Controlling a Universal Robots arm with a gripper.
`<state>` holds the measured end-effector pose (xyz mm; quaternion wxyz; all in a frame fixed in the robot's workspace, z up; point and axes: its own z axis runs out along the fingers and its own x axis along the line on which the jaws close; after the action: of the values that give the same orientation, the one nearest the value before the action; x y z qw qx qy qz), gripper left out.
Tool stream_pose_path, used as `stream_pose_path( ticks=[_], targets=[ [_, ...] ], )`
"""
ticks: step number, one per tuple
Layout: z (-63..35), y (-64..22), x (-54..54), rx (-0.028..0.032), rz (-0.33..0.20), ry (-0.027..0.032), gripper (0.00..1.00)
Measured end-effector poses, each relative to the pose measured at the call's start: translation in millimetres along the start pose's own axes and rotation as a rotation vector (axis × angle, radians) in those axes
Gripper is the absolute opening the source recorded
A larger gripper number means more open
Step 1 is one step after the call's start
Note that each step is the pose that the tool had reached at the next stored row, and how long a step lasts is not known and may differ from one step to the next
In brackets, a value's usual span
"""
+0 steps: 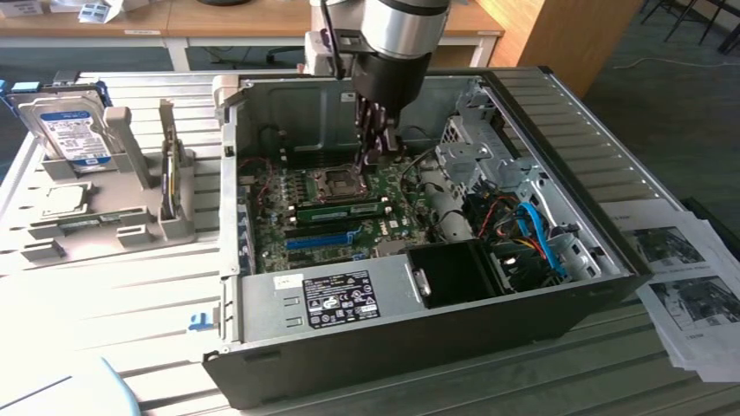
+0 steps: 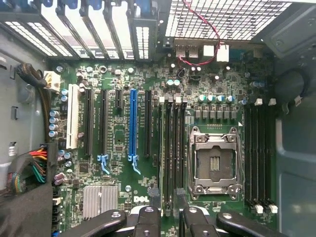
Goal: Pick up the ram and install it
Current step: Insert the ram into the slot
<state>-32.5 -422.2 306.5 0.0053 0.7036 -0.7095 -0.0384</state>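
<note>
Fingers [image 2: 148, 219] are standing apart, empty, over the ram [image 1: 338, 211], which is sitting upright near the middle of the motherboard [image 2: 217, 84]; you should be holding the gripper [image 2: 170, 223] square above it.

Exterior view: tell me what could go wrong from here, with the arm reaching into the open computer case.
1. The open jaws hang low over the motherboard, close beside the CPU socket. A sideways move could strike the socket or nearby parts.
2. The RAM stick stands in a slot next to the socket, but whether it is fully seated cannot be told. It may be only half in.
</note>
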Motion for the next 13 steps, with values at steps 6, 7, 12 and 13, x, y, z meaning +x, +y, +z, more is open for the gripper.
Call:
stream_pose_path(
  ticks=[6,7,12,13],
  targets=[
    [-8.3,0.5,-0.4,0.0000,0.000,-0.0001,0.24],
    [-9.7,0.6,-0.5,0.0000,0.000,-0.0001,0.24],
    [-15.6,1.0,-0.7,0.0000,0.000,-0.0001,0.24],
    [-16.7,1.0,-0.8,0.0000,0.000,-0.0001,0.24]
  ],
)
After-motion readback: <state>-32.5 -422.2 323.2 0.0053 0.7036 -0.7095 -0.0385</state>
